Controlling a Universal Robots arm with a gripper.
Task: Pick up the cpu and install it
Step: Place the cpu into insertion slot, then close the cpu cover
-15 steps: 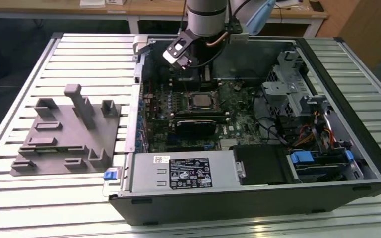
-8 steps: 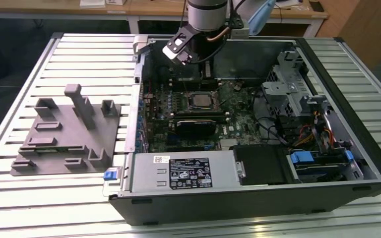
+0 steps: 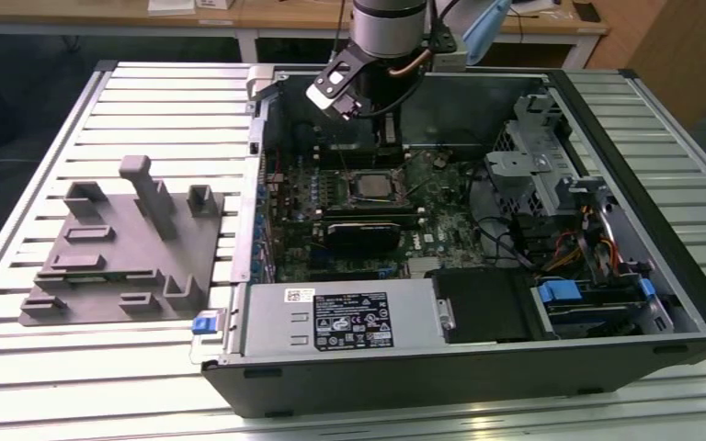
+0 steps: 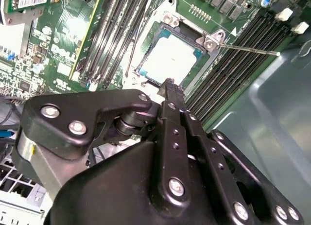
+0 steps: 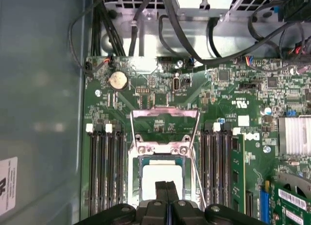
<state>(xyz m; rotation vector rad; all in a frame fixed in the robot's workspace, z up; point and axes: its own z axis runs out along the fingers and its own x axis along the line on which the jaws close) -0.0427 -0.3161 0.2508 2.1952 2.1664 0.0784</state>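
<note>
The cpu [image 5: 161, 174], a flat square chip with a pale silvery top, lies in the motherboard socket inside the open computer case [image 3: 647, 276]. It shows as a bright square in the second wrist view [image 4: 170, 60] and near the board's middle in the exterior view [image 3: 370, 186]. The socket's metal load plate [image 5: 165, 119] is swung open beside it. My gripper [image 5: 166, 187] hovers just over the chip's edge, its black fingers [image 4: 168, 85] pressed together with nothing between them. The arm [image 3: 384, 37] reaches down into the case from the far side.
Grey plastic fixture blocks [image 3: 126, 243] stand on the slatted table at the exterior view's left. Memory slots [image 5: 104, 166] flank the socket, and its thin lever [image 4: 248, 50] sticks out sideways. A power supply [image 3: 341, 317], drive cage [image 3: 537, 156] and cables [image 5: 121, 21] crowd the case.
</note>
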